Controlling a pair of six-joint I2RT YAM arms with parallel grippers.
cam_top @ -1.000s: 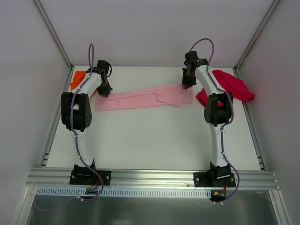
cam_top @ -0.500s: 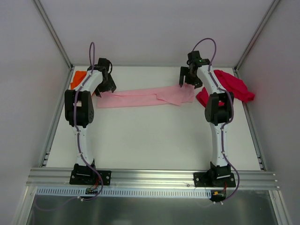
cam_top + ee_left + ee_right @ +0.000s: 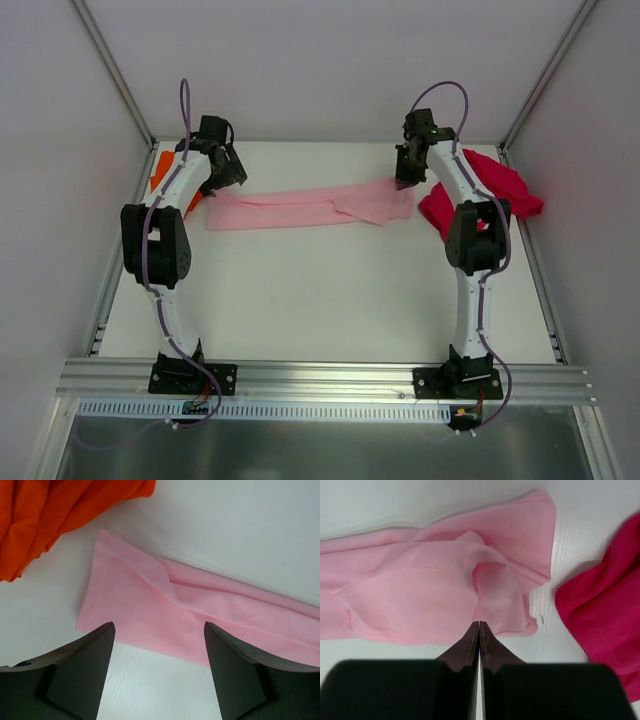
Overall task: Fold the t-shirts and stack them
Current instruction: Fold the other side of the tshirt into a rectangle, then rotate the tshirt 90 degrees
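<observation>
pink t-shirt [image 3: 310,207] lying as a long folded strip across the far surface [image 3: 320,300], between the orange t-shirt [image 3: 60,510] at left and the crimson t-shirt [image 3: 605,615] at right. the left gripper [image 3: 159,630] has let go of its end, jaws now wide apart above it. the right gripper [image 3: 479,625], after releasing, has closed again, jaws together on nothing, above the cloth's right end. a crosswise fold likely follows.

The pink t-shirt [image 3: 150,610] is thin, matt cloth, softly creased. At ten o'clock from it, the orange t-shirt [image 3: 45,515] looks the same dull weave, as does the red t-shirt [image 3: 605,610]. The table [image 3: 240,525] is smooth matt white. My left fingers [image 3: 75,670] look like dark matt plastic.
</observation>
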